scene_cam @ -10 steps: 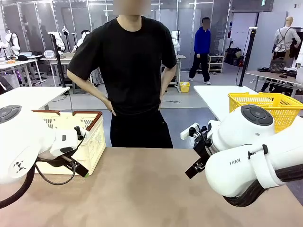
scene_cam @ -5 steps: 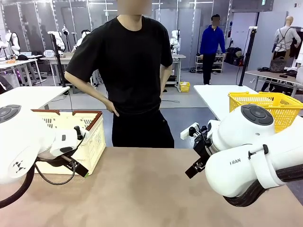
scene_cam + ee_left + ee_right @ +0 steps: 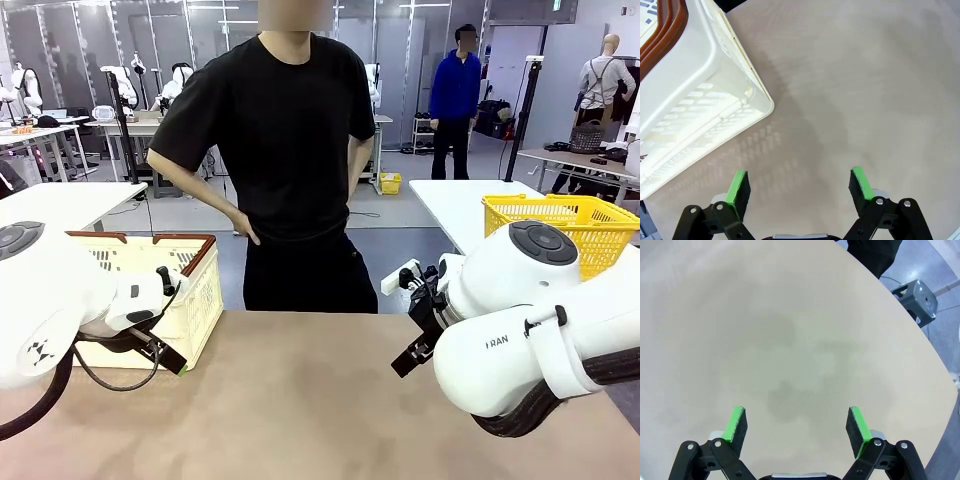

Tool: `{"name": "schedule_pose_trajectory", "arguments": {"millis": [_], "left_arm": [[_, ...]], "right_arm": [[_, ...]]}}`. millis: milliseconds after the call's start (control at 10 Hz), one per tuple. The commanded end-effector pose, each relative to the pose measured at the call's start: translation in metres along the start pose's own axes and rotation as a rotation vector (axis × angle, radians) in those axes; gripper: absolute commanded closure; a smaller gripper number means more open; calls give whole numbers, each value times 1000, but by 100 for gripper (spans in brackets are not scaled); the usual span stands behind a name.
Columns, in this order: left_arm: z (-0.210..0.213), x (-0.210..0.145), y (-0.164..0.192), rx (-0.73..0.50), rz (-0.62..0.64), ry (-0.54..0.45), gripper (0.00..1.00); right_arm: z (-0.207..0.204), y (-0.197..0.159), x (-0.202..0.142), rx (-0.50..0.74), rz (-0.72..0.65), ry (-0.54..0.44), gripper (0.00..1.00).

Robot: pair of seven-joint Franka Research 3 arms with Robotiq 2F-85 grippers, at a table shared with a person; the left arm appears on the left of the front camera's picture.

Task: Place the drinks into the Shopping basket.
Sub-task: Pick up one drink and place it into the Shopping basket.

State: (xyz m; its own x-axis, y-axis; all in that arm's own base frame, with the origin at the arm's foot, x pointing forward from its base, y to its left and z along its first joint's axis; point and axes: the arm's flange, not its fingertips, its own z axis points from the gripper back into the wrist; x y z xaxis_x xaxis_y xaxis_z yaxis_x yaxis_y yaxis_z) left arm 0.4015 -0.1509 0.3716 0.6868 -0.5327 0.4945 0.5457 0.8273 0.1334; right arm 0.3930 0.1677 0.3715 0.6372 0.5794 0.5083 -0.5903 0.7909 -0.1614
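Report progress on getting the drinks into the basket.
Done: nothing that can be confirmed; the basket hides its own floor. In hand: nothing, the left hand and right hand hang open and empty over bare table. Left: picking up and placing the drinks.

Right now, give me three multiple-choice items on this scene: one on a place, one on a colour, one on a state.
1. Where does the cream basket stand?
A) on the floor
B) on the table, at the robot's left
C) at the table's right end

2. What colour is its rim?
A) reddish-brown
B) blue
C) black

3. How does the left gripper stand?
A) shut on a can
B) shut, empty
C) open, empty

Answers:
1. B, it sits on the left part of the tabletop.
2. A, the front view shows a reddish-brown rim.
3. C, its green pads stand wide apart over bare table.
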Motion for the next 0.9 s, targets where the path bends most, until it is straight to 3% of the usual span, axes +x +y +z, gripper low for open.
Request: {"name": "schedule_pose_trajectory", "arguments": {"millis": [0, 800], "left_arm": [[0, 0, 0, 0, 1, 0, 0], [0, 0, 0, 0, 1, 0, 0]], "right_arm": [[0, 0, 0, 1, -3, 0, 0], [0, 0, 0, 1, -3, 0, 0]]}}
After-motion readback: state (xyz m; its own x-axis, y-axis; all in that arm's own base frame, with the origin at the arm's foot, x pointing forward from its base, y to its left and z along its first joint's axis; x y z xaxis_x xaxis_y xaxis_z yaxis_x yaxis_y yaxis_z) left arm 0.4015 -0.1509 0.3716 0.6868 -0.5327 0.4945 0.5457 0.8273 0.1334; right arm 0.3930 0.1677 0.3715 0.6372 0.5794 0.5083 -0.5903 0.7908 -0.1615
